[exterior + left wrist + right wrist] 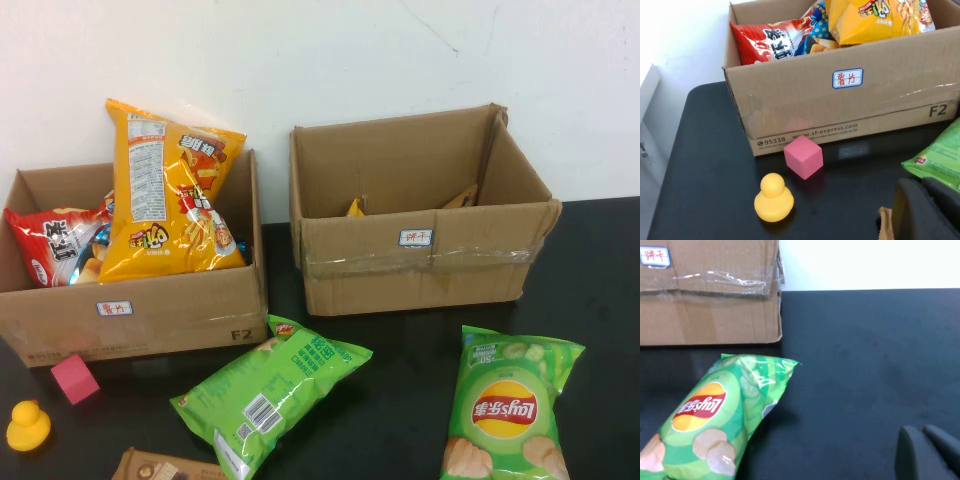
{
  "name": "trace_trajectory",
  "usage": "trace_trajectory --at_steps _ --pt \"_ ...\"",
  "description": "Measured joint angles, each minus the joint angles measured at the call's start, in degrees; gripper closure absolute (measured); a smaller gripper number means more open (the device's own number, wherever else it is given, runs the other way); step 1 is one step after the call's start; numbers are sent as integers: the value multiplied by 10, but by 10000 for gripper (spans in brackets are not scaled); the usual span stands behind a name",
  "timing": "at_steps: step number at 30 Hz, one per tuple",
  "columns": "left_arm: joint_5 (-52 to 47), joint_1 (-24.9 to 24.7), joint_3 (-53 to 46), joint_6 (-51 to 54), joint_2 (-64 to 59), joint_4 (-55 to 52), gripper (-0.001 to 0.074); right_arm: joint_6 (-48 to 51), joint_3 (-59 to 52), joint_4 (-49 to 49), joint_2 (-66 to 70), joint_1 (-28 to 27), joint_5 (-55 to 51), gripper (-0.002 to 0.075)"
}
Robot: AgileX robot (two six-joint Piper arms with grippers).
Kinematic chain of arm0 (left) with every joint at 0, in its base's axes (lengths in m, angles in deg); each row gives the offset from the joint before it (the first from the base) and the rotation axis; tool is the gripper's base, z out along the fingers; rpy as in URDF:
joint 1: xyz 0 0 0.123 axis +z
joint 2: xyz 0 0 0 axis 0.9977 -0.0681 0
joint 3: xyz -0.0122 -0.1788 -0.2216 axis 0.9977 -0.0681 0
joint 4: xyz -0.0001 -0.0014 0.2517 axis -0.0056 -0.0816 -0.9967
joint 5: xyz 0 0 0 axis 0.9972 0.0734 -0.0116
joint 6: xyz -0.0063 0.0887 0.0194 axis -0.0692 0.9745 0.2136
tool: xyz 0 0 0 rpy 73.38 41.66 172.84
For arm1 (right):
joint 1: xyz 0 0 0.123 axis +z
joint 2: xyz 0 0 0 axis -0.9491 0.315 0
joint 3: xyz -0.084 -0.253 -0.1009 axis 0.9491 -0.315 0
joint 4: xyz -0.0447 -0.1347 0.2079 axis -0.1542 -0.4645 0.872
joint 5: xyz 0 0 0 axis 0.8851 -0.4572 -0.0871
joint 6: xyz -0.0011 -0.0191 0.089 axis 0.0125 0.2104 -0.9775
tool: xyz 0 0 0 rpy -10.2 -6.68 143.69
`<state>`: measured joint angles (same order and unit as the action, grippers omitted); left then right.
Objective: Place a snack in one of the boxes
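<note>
A black counter carries two open cardboard boxes against a white wall. The right box looks nearly empty, with only a yellow scrap and a brown piece visible inside. The left box holds a tall orange bag and a red bag. Near the boxes, two green snack bags lie flat: a Lay's bag at right, just in front of the right box, and another green bag at center. A pink cube and a yellow duck sit at near left. The left gripper hovers near the center bag, the right gripper over bare counter right of the Lay's bag; the fingers of both appear close together, holding nothing.
</note>
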<state>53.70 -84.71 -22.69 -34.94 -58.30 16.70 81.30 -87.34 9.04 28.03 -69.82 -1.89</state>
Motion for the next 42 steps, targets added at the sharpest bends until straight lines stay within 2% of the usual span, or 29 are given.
trace_trajectory --at_steps 42 --pt "0 0 0 -11 0 0 736 0 0 0 0 0 0 727"
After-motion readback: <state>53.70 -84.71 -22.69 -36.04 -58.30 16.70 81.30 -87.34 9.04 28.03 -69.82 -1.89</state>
